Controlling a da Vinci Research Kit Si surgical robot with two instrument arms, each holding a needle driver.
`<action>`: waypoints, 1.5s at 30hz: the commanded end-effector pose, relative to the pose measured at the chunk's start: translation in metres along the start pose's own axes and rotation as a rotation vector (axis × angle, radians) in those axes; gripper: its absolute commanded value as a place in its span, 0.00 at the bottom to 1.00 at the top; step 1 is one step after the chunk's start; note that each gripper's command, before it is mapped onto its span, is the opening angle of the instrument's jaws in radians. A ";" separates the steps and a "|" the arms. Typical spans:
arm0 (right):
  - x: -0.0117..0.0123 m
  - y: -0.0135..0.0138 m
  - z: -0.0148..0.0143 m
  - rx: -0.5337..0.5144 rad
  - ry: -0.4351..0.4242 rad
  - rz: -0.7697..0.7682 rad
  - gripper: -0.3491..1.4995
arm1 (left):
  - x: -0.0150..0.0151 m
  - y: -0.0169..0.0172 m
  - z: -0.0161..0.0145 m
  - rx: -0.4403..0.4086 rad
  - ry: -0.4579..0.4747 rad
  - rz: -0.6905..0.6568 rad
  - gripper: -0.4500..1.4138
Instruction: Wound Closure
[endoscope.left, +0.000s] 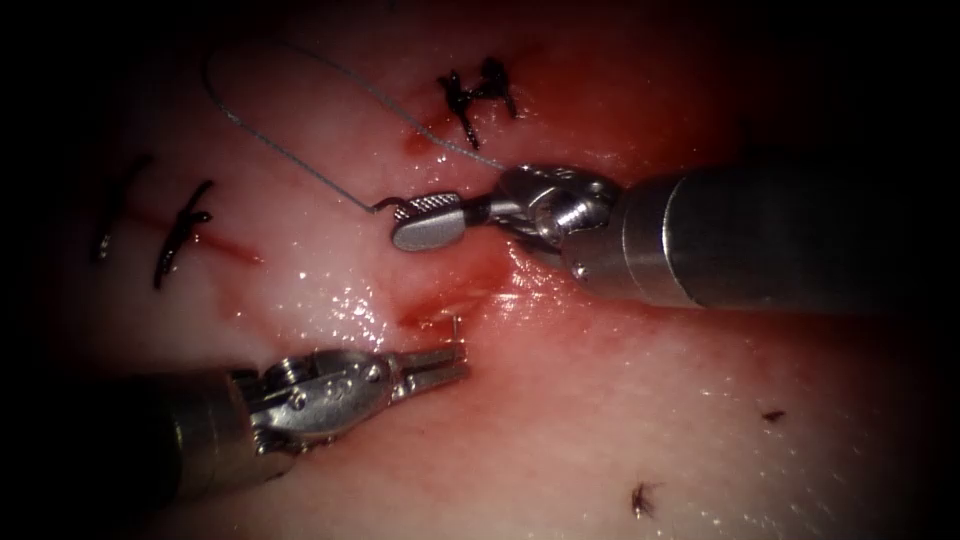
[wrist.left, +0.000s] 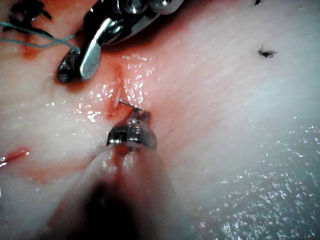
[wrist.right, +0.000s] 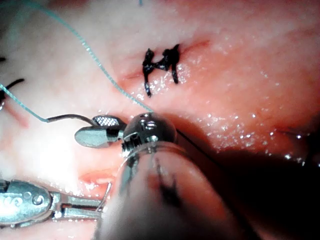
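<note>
right tool (endoscope.left: 425, 222) jaws parted, left tool (endoscope.left: 455, 362) gripping needle (endoscope.left: 457, 328)

Bright polished metal on the right arm's tool (endoscope.left: 428, 222), its open jaws showing a finely cross-hatched, rough gripping face, while the shaft (endoscope.left: 720, 240) behind looks like brushed, duller steel. Same shiny metal on the left arm's tool (endoscope.left: 440, 365), jaws pinched on the thin, smooth steel needle (endoscope.left: 457, 325) whose tip pokes out of the tissue (endoscope.left: 650, 400), a wet, glossy, soft pale surface glistening with red fluid (endoscope.left: 450, 300). The thread (endoscope.left: 290, 150) looks fine and twisted, matt, and the dark stitch knots (endoscope.left: 480, 95) look coarse and frayed.
</note>
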 end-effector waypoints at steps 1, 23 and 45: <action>-0.0002 0.0010 0.0011 -0.020 0.024 -0.067 0.85 | -0.0003 0.0006 0.0010 -0.002 -0.001 0.000 0.29; 0.0054 0.0005 0.0028 -0.208 0.099 -0.579 0.96 | -0.0003 0.0007 0.0008 -0.003 -0.001 0.005 0.28; 0.0045 -0.0016 0.0009 -0.247 0.031 -0.592 0.00 | -0.0003 0.0008 0.0007 -0.003 -0.001 0.017 0.27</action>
